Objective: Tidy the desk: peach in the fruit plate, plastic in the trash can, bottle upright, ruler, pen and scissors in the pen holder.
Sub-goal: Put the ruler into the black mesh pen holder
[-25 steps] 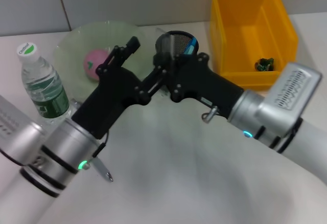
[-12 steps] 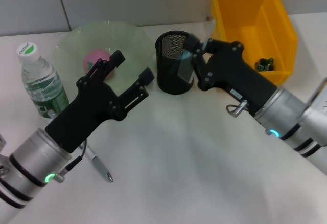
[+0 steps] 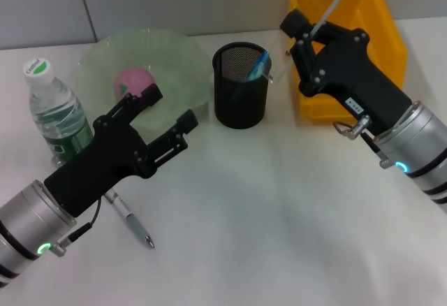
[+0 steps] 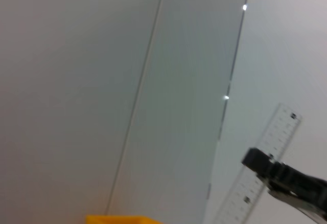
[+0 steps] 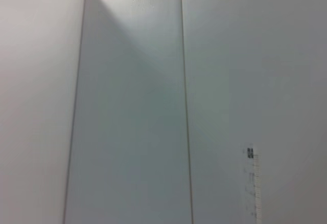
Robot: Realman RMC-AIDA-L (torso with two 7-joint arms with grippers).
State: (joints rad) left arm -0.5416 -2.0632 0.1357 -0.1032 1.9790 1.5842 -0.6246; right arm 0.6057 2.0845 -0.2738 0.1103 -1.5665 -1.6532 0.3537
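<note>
My right claw (image 3: 305,32) clenched on ruler (image 3: 331,7), held above near edge of yellow bin (image 3: 380,26), long axis tilted up-away; mesh cup (image 3: 240,96) sat down to its left. Left claw (image 3: 170,110) released, hovered by green bowl (image 3: 94,65), pen (image 3: 131,223) beneath

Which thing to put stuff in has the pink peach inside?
The pale green fruit plate holds the peach. The black mesh pen holder holds blue scissors, and the yellow trash can has neither.

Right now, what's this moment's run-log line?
right tool: holds ruler raised | left tool: open, empty | pen: on desk
</note>
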